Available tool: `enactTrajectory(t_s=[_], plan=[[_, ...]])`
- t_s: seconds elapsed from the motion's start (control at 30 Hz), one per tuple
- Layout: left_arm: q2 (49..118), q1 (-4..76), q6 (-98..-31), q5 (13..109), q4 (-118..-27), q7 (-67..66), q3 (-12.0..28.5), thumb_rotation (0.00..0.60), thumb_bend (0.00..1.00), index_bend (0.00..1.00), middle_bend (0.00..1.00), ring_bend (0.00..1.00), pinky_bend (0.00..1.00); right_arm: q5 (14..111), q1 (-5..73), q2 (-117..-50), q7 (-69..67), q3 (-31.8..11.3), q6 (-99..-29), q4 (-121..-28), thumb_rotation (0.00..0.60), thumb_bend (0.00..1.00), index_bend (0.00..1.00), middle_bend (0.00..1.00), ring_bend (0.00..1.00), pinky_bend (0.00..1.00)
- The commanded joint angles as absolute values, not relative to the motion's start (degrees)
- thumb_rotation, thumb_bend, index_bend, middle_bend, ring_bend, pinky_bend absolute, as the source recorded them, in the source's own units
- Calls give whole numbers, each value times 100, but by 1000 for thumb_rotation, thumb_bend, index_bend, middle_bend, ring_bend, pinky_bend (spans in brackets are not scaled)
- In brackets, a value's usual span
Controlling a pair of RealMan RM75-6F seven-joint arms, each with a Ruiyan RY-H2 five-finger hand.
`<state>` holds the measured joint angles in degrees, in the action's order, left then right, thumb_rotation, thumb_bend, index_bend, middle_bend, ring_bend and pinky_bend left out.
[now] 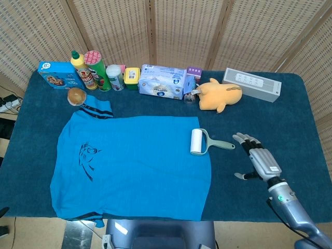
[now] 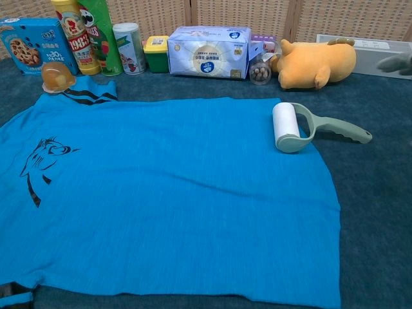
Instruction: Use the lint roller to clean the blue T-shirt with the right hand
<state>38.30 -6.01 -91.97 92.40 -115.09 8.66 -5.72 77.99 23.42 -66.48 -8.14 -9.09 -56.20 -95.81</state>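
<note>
The blue T-shirt (image 1: 135, 163) (image 2: 161, 193) lies flat on the dark blue table cloth, with a black print near its left side. The lint roller (image 1: 199, 141) (image 2: 290, 127) rests at the shirt's right edge, white roll on the fabric, green handle (image 1: 223, 144) (image 2: 341, 129) pointing right. My right hand (image 1: 258, 158) hovers open, fingers spread, just right of the handle's end and apart from it. In the chest view only a blurred fingertip (image 2: 398, 62) shows at the right edge. The left hand is out of sight.
Along the back edge stand a cookie box (image 1: 58, 74), bottles and cans (image 1: 93, 70), a tissue pack (image 1: 162, 81), a yellow plush toy (image 1: 220, 95) and a white long box (image 1: 252, 84). A round bun (image 1: 76, 96) sits by the shirt's collar.
</note>
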Motion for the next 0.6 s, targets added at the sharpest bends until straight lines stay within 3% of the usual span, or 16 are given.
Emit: enactTrajectory(t_s=[0.03, 0.33, 0.6], plan=[[3777, -522, -9064, 9100, -11571, 890, -526, 600, 82, 0, 0, 0, 5, 6989, 2921, -7266, -346, -1150, -4944, -9072, 600, 0, 38, 70, 10, 71], [3735, -392, -8842, 8740, -11667, 873, -415, 600, 81, 0, 0, 0, 5, 6106, 3356, -7782, 2, -1105, -4261, -8160, 600, 0, 37, 95, 18, 87], [3738, -242, -8565, 8406, -11822, 639, -325, 600, 82, 0, 0, 0, 5, 5979, 3532, -8089, 30, -1100, -4174, -7768, 600, 12, 82, 153, 64, 129]])
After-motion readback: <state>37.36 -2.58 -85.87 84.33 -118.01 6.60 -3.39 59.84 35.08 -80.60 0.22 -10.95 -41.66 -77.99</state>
